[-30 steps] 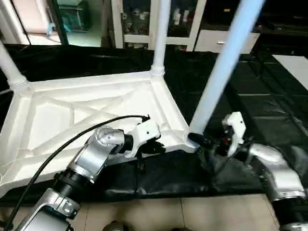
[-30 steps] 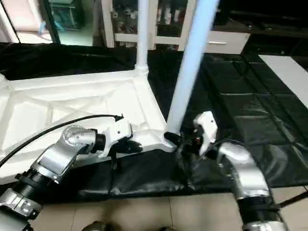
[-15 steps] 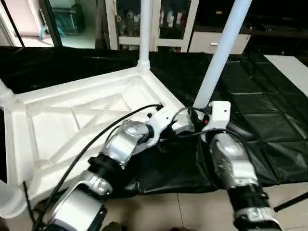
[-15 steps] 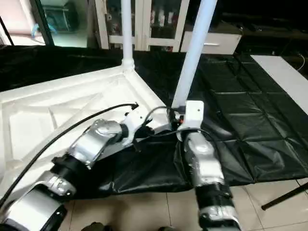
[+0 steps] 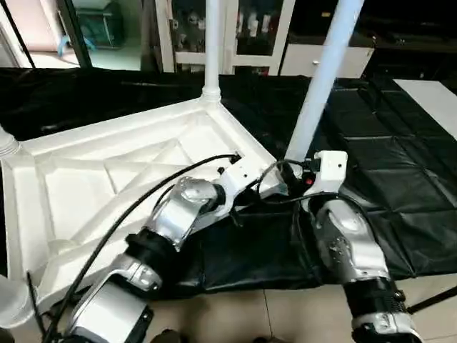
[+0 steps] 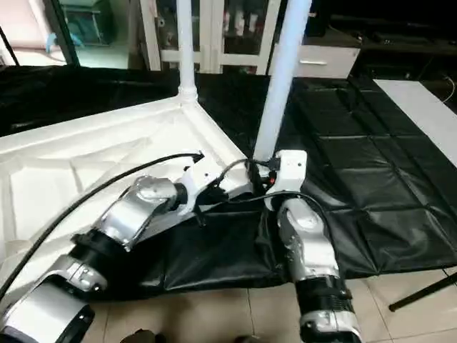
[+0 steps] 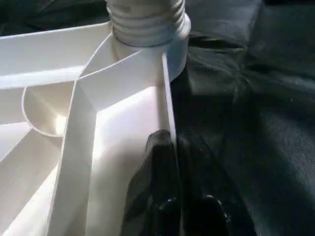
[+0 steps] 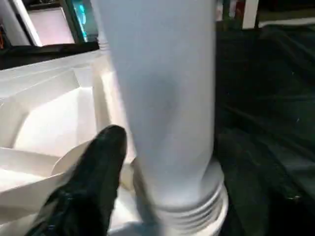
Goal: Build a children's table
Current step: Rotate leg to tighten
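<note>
White plastic tabletop (image 5: 107, 171) lies underside up; the left gripper (image 7: 170, 162) pinches its rim beside the near leg (image 5: 321, 78), seemingly steadying it. Right gripper's (image 8: 106, 162) grip: cannot tell.

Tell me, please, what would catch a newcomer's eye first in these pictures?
First, the white table top lying upside down on the black-sheeted work table, its X-ribbed underside up and white legs standing upright from its corner sockets. Next, the two silver arms meeting at the near corner: the left gripper is pinched on the top's rim, and the right gripper sits at the base of the near leg.
</note>
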